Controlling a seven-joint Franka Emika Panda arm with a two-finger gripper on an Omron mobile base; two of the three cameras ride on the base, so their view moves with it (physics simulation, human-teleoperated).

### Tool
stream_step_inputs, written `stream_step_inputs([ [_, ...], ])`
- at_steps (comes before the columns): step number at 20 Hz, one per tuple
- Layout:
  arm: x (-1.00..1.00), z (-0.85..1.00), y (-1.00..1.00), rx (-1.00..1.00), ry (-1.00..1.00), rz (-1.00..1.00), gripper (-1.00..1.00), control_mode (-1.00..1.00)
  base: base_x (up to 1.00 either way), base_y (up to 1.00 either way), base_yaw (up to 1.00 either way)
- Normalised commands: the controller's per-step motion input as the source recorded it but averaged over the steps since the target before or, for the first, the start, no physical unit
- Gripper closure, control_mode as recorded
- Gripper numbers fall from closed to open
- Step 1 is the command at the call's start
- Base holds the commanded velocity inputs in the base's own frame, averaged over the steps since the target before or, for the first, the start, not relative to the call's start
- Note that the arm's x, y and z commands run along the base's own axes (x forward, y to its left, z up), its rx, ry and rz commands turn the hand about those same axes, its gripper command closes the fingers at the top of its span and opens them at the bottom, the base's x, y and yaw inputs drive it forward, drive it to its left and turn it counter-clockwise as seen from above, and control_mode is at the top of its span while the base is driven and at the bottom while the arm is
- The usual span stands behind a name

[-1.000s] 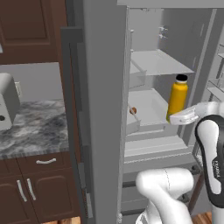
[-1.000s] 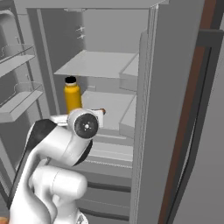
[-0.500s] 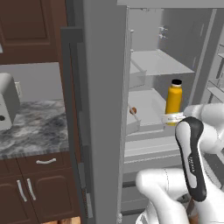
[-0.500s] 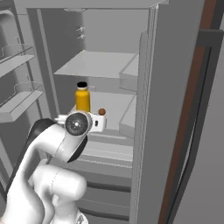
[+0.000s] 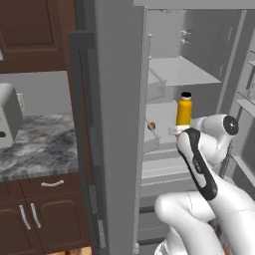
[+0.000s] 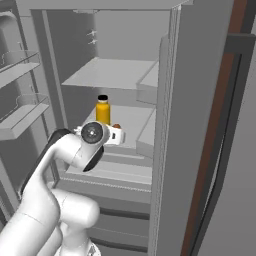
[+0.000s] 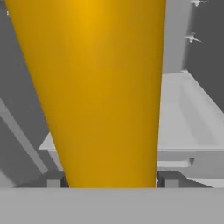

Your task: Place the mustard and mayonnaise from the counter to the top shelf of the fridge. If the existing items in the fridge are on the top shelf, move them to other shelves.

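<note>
My gripper [image 7: 112, 181] is shut on the tall orange-yellow bottle [image 7: 96, 87] with a black cap, one of the existing items. The bottle [image 5: 184, 111] stands upright in my grip, low over the middle shelf inside the open fridge [image 5: 117, 124]. The small brown ball [image 5: 151, 126] lies on that same shelf, left of the bottle. Above them the flat top shelf [image 5: 184, 72] is bare. In the right base view, the bottle [image 6: 103, 112] rises just behind my hand [image 6: 117, 135]. The grey marbled counter [image 5: 40, 144] lies left of the fridge. The mustard and mayonnaise are out of view.
A white appliance [image 5: 7, 119] stands on the counter's left end. Door racks [image 6: 20, 115] jut out on the left in the right base view, close to my arm. Tray-like shelves [image 6: 110, 170] lie below the middle shelf. Brown cabinets [image 5: 30, 219] sit under the counter.
My hand has carried the bottle sideways across the fridge opening, toward the brown ball and away from the door racks. The elbow swung across in front. The grip is unchanged.
</note>
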Motion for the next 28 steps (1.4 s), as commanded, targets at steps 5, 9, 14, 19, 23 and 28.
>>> stream_step_inputs([
  [5,0.65,-0.21,-0.13,0.0,0.08,0.0,1.0,-1.0,0.0,0.0,0.0],
  [9,0.54,-0.27,-0.26,0.0,0.04,0.0,1.0,-1.0,0.0,0.0,0.0],
  [14,0.49,-0.29,-0.16,0.0,0.01,-0.02,1.0,-1.0,0.0,0.0,0.0],
  [19,0.33,-0.48,0.0,0.0,-0.02,-0.04,1.0,-1.0,0.0,0.0,0.0],
  [23,0.32,-0.32,0.0,0.0,-0.03,-0.03,1.0,-1.0,0.0,0.0,0.0],
  [28,0.51,-0.18,0.0,0.0,0.0,-0.02,1.0,-1.0,0.0,0.0,0.0],
])
